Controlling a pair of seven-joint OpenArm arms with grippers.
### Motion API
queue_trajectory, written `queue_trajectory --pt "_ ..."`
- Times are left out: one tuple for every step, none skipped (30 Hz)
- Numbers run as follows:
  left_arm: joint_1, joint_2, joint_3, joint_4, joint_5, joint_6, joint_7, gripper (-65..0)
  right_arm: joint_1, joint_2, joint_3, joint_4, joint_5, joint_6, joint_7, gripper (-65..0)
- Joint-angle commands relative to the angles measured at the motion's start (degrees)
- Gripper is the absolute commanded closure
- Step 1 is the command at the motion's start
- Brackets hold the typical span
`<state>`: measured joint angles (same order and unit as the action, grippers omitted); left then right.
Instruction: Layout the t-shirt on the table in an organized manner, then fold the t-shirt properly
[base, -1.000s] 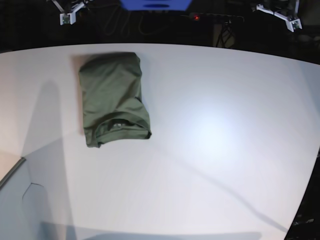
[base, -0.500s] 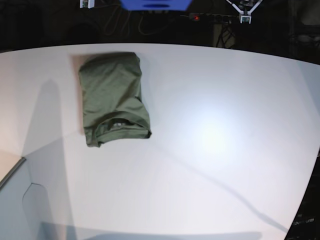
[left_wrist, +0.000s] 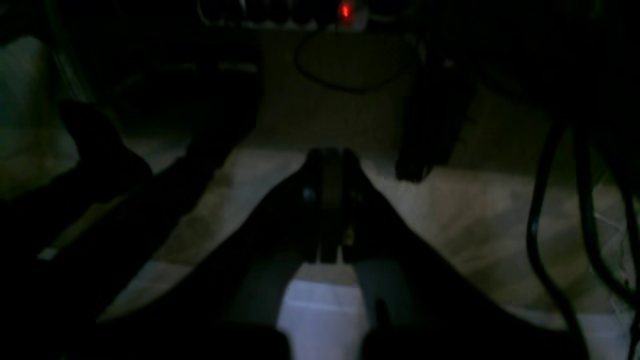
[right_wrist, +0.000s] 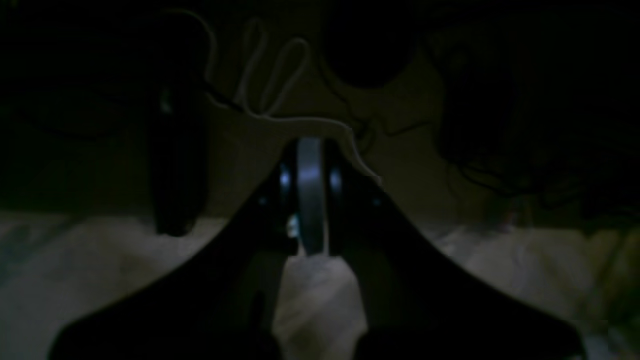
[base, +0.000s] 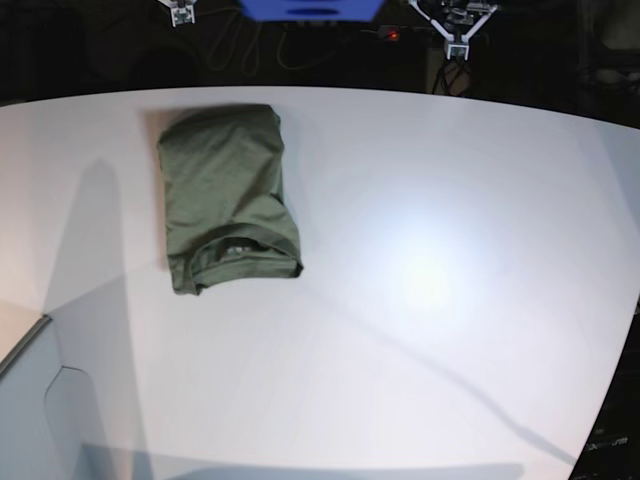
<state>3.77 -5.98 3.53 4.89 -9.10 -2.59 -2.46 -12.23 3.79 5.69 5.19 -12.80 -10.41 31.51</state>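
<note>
The olive-green t-shirt (base: 225, 195) lies folded into a compact rectangle on the back left of the white table (base: 450, 260), its ribbed neck facing the front. Both arms hang behind the table's far edge, well clear of the shirt. My left gripper (base: 457, 47) shows at the top right of centre, and only the tip of my right gripper (base: 182, 12) shows at the top left. In the dim left wrist view the left gripper (left_wrist: 327, 155) is shut with nothing in it. The right gripper (right_wrist: 310, 145) is likewise shut and empty in the right wrist view.
A blue object (base: 310, 8) sits behind the table at the top centre. Beside it lies a power strip with a red light (base: 393, 35), and cables (right_wrist: 270, 100) trail over the dark floor. A lower grey surface (base: 40, 410) borders the table's front left corner.
Both grippers have drawn inward along the back: the left one moved left toward the power strip, the right one moved right and up to the frame's top. The t-shirt has not moved.
</note>
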Motion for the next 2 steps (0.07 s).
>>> queue_trajectory --pt "0.23 0.04 0.03 -0.01 0.00 0.35 -0.40 -0.1 -0.12 0.21 -0.02 0.22 0.27 -1.06 -0.08 0.0" --pt "0.14 0.04 0.03 0.08 0.00 0.35 -0.40 -0.1 0.23 0.12 -0.02 0.30 0.27 -1.23 -1.05 0.0"
